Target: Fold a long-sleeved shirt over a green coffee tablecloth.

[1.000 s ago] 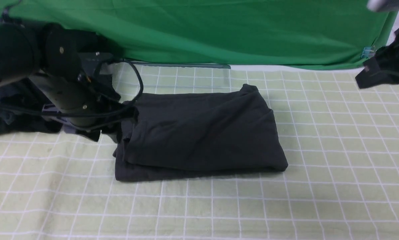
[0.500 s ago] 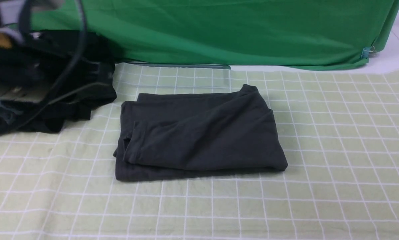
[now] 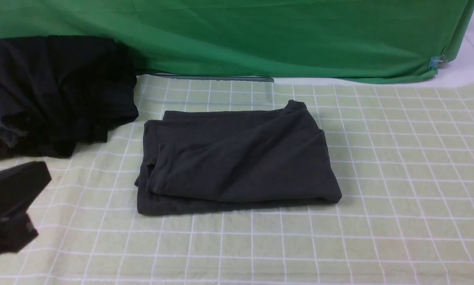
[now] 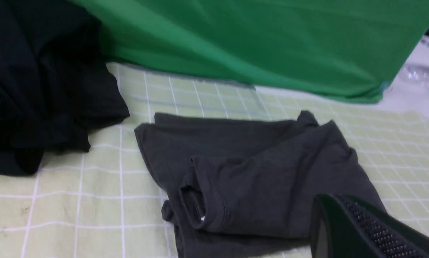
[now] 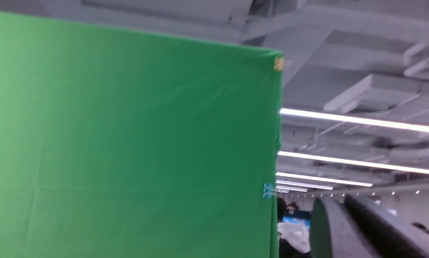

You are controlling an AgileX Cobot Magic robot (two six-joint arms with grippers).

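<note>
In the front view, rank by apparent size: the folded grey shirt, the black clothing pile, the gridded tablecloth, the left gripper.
1. Gridded tablecloth, widest by far.
2. Folded grey shirt.
3. Black clothing pile, cut off by the frame edge, so uncertain.
4. Left gripper, near the camera and partly out of frame.

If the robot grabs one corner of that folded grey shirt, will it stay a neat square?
Probably not. The long-sleeved shirt looks like soft, creased cloth in loose layers, so it would likely droop and unfold. It probably won't roll or break, and pushing may bunch it on the green coffee tablecloth.
</note>
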